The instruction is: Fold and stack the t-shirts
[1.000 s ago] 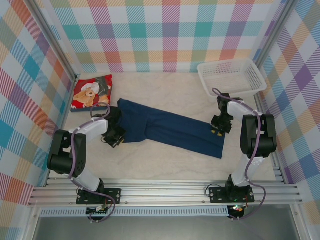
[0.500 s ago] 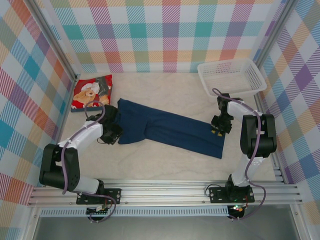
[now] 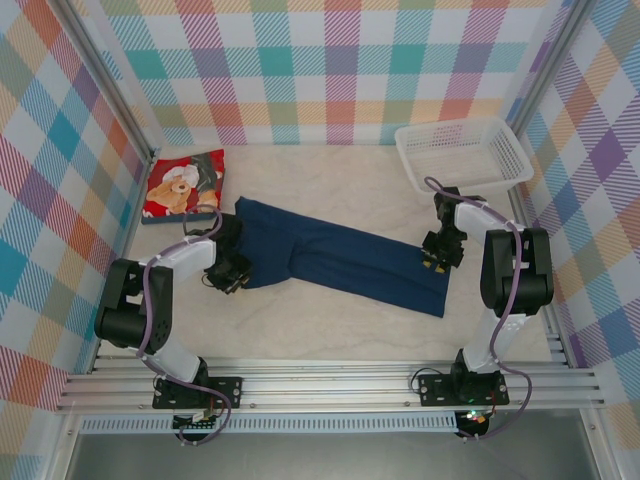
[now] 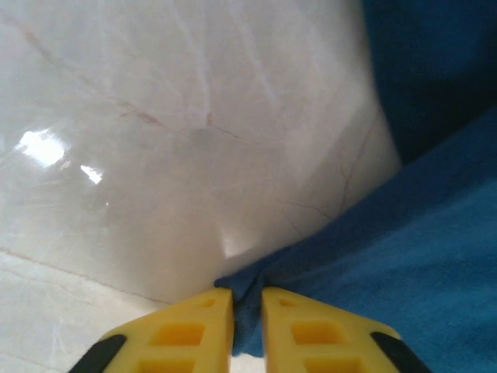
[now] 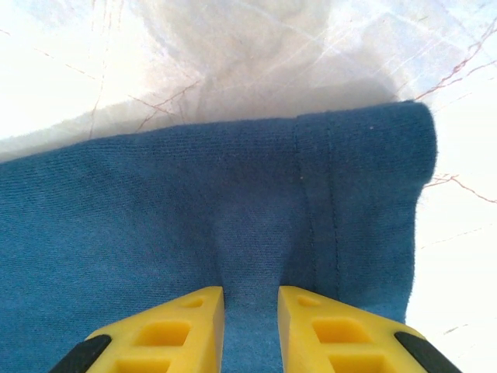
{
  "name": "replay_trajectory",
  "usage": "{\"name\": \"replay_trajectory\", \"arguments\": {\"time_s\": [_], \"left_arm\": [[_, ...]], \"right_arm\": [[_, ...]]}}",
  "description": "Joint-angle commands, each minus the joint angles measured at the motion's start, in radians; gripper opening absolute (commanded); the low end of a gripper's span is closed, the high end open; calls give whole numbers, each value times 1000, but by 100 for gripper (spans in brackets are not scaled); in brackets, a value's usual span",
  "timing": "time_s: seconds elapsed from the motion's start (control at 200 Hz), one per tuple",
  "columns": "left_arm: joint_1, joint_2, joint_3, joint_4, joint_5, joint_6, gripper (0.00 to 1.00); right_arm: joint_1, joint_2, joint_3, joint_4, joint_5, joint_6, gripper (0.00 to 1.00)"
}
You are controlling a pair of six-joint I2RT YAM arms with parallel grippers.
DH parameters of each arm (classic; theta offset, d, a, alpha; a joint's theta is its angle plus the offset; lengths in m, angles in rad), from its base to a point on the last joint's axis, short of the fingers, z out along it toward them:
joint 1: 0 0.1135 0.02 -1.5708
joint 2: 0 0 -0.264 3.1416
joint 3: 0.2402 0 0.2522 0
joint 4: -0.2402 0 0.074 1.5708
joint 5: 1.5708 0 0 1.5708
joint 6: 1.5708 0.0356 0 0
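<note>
Pale marble-look table [image 3: 330,170], seen from above: the navy shirt [image 3: 340,255] lies stretched between the left gripper [image 3: 232,278] and the right gripper [image 3: 434,262], with the red shirt [image 3: 183,184] folded at far left. Left wrist: yellow fingers [image 4: 194,330] pinch the navy shirt's corner. Right wrist: fingers [image 5: 178,326] are parted over the cloth near its hem.

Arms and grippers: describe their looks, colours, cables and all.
The left arm and right arm have white links and chunky black joints, with a purplish cable looped along each. The left gripper and right gripper have yellow fingers with recessed pockets and black edging.
</note>
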Motion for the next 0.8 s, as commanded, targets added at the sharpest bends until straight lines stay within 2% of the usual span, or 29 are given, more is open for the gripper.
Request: {"name": "replay_trajectory", "arguments": {"time_s": [0.0, 0.1, 0.285, 0.44, 0.6, 0.795], "left_arm": [[4, 37, -19, 13, -25, 26, 10], [2, 27, -7, 24, -51, 52, 0], [-10, -76, 94, -103, -102, 20, 0], [-12, -69, 195, -182, -76, -38, 0], [-13, 9, 301, -210, -32, -124, 0], [-15, 224, 531, -310, 10, -139, 0]], "right_arm": [[-1, -22, -4, -25, 10, -8, 25], [-1, -18, -8, -23, 11, -7, 25], [-2, -21, -10, -22, 13, -5, 25], [-2, -17, -9, -22, 14, -5, 25], [-2, -14, -5, -25, 16, -5, 25], [-1, -15, -8, -27, 16, -7, 25]]}}
